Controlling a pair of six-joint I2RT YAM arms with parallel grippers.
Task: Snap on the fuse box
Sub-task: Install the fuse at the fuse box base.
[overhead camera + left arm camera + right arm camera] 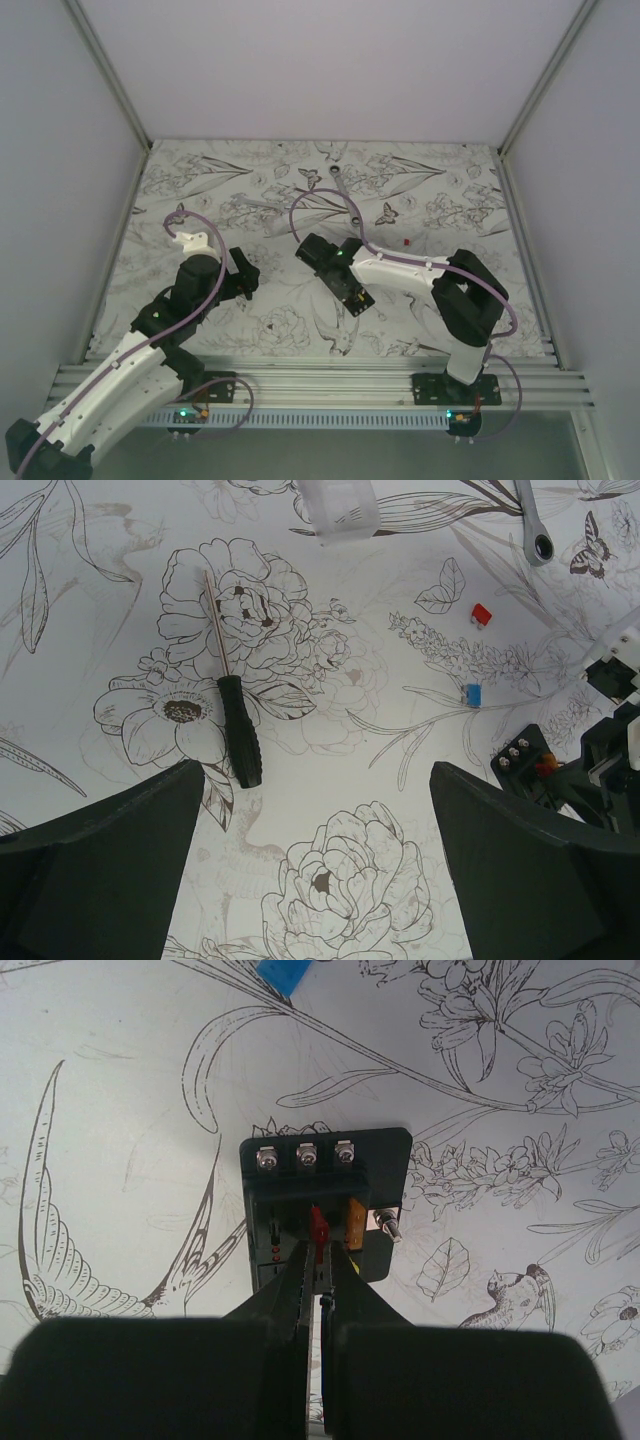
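- Top view: the left jaws (240, 275) hung over the flower-printed counter (450, 180) left of centre. The right jaws (335, 270) reached down near the middle. From above, neither opening could be read, and the fuse box was mostly hidden under the right wrist. A loose red fuse (407, 242) lay just beyond that arm.
- Left wrist view: the left jaws (315, 780) were spread wide and held nothing. A black-handled screwdriver (235, 730) lay ahead of them on the counter. The fuse box (522, 762) sat low on the right with the right arm against it. A blue fuse (473, 694) lay near the box and the loose red fuse (481, 615) a little further off. The clear cover (340, 505) and a ratchet wrench (535, 525) lay well apart at the far edge.
- Right wrist view: the right jaws (320, 1265) were pressed together, pinching the lower end of a red fuse (318, 1225) that stood in the fuse box (325, 1155). An orange fuse (355, 1225) sat just beside it, below a row of three screws (305, 1157).
- Progress, as a judgement: the box was open-topped and still being loaded, with two fuses seated, one being pressed in and two lying loose. The cover had not been picked up, so the snap-on step itself remained to be done. The empty left jaws looked free to fetch the cover.
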